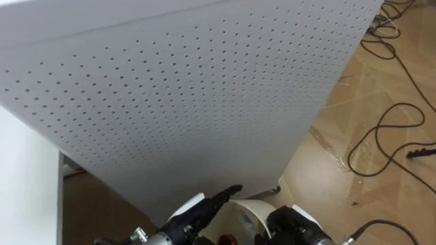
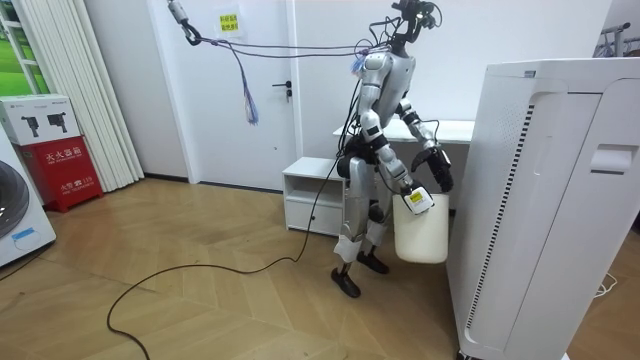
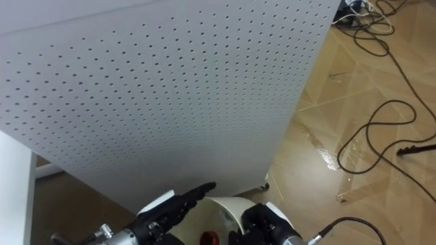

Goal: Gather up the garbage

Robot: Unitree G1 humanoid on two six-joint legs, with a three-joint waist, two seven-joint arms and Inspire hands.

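I hold a white bin [image 2: 421, 228] off the floor in front of me, close against a tall white perforated cabinet [image 1: 184, 102]. Its round rim [image 1: 257, 209] shows at the bottom of the left eye view, with a small red thing [image 1: 227, 239] inside. My left hand [image 1: 203, 208] lies along the rim's left side with its fingers straight, pointing at the cabinet. My right hand [image 1: 291, 226] is curled over the rim's right side. In the room view both hands meet at the bin's top [image 2: 418, 192].
I stand between the cabinet [image 2: 540, 200] and a white table [image 2: 450, 130] with a low white shelf [image 2: 312, 195] beside it. Dark cables [image 1: 385, 139] loop over the wooden floor on my right. A red box [image 2: 60, 160] stands by the far wall.
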